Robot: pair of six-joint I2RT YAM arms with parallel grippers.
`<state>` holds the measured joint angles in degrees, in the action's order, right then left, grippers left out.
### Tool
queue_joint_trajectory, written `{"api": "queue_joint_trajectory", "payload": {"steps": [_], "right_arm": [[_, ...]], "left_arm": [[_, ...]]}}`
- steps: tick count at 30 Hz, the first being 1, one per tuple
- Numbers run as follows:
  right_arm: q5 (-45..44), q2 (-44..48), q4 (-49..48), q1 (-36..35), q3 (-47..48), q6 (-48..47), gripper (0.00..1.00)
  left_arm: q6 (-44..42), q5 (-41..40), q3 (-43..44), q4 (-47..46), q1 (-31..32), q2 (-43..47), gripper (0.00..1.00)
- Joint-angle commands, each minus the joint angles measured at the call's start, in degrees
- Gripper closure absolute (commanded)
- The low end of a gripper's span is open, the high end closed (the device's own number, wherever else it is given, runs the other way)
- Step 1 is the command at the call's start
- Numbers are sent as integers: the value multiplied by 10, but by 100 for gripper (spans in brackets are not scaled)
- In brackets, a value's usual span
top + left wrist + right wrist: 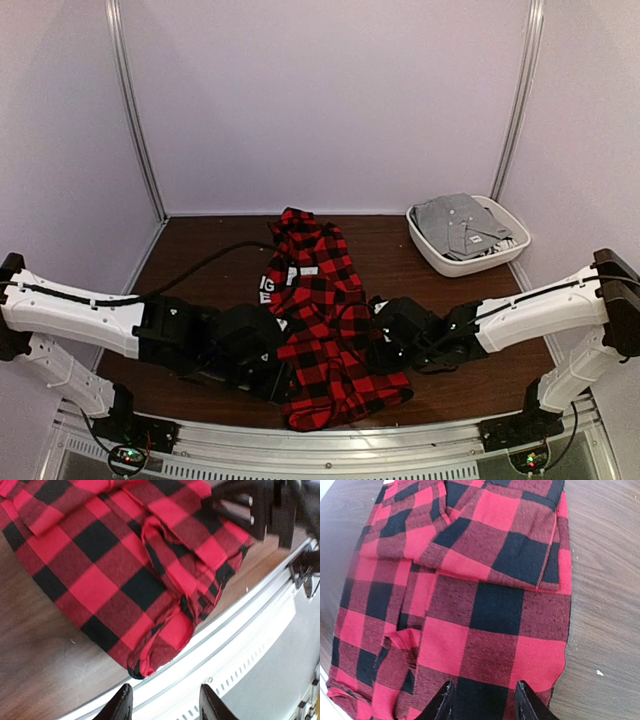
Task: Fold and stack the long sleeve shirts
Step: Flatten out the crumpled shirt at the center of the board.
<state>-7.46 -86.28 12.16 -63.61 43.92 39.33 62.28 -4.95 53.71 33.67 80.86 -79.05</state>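
Note:
One of the long sleeve shirts (325, 320), red-and-black check flannel, lies loosely folded lengthwise in the middle of the brown table, its near end by the front rail. My left gripper (278, 375) sits at its left near edge. In the left wrist view this gripper (165, 702) is open and empty, just short of a bunched corner of the shirt (160, 645). My right gripper (383, 340) is at the shirt's right side. In the right wrist view it (485, 702) stands open above the flat flannel (485, 610), gripping nothing.
A white basket (440, 262) at the back right holds a folded grey garment (462, 225). A metal rail (235, 630) runs along the table's near edge, right beside the shirt's corner. The right arm (265, 510) shows dark at the top of the left wrist view.

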Motion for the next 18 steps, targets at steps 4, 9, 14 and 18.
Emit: {"api": "queue_joint_trajectory", "payload": {"steps": [4,9,14,18], "right_arm": [[2,-15,-15,0,-33,13,59],[4,-26,-10,-12,-37,27,59],[7,-50,-1,-32,-38,45,60],[27,-56,2,-55,-38,70,60]], "left_arm": [[-66,29,-15,-130,-117,-18,54],[-109,114,-36,-204,-179,-75,54],[-133,176,-66,-265,-224,-121,55],[-160,206,-81,-264,-248,-153,55]]}}
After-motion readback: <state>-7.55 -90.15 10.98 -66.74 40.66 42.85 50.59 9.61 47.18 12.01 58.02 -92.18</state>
